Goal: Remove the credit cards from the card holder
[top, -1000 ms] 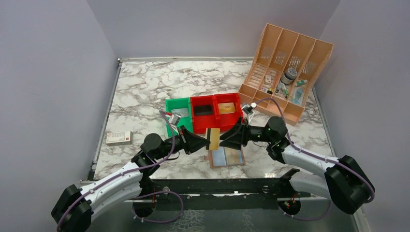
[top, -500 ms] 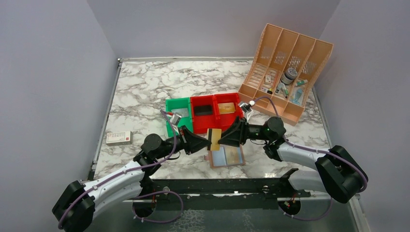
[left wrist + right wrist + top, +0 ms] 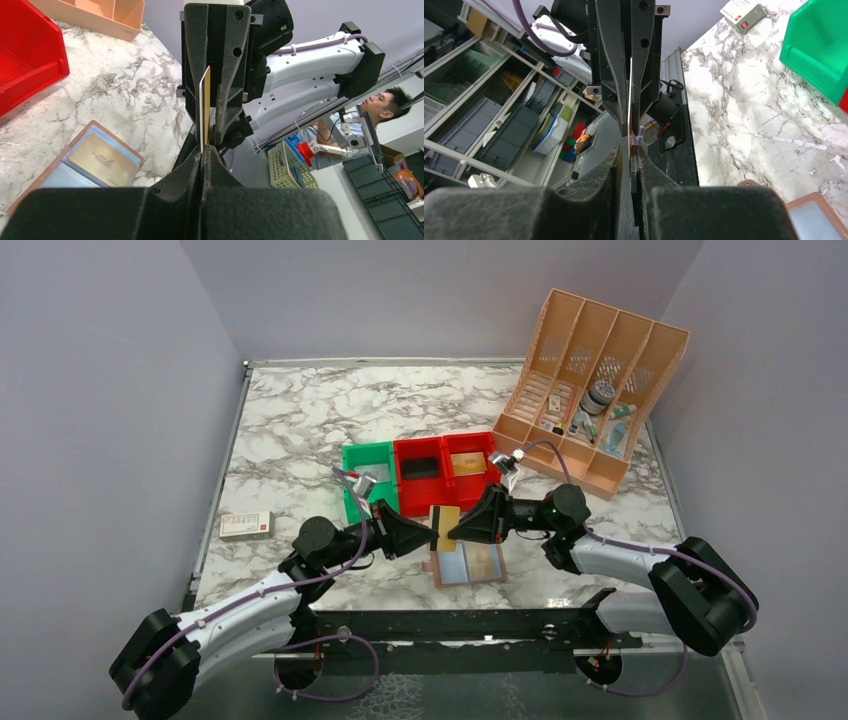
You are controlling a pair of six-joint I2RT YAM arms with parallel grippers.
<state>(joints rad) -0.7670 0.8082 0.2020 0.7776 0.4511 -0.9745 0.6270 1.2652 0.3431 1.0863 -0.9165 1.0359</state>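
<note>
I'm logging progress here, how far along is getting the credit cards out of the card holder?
Done: the yellow card is out, clear of the card holder. In hand: the left gripper pinches it in the air while the right gripper's jaws straddle its other edge. Left: a gold-toned card sits in the holder.

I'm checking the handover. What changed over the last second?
The right gripper slid toward the left gripper and narrowed its jaws around the yellow-gold card; a slight gap still shows beside it. The left gripper stayed shut on the card, above the card holder. Nothing else moved.
</note>
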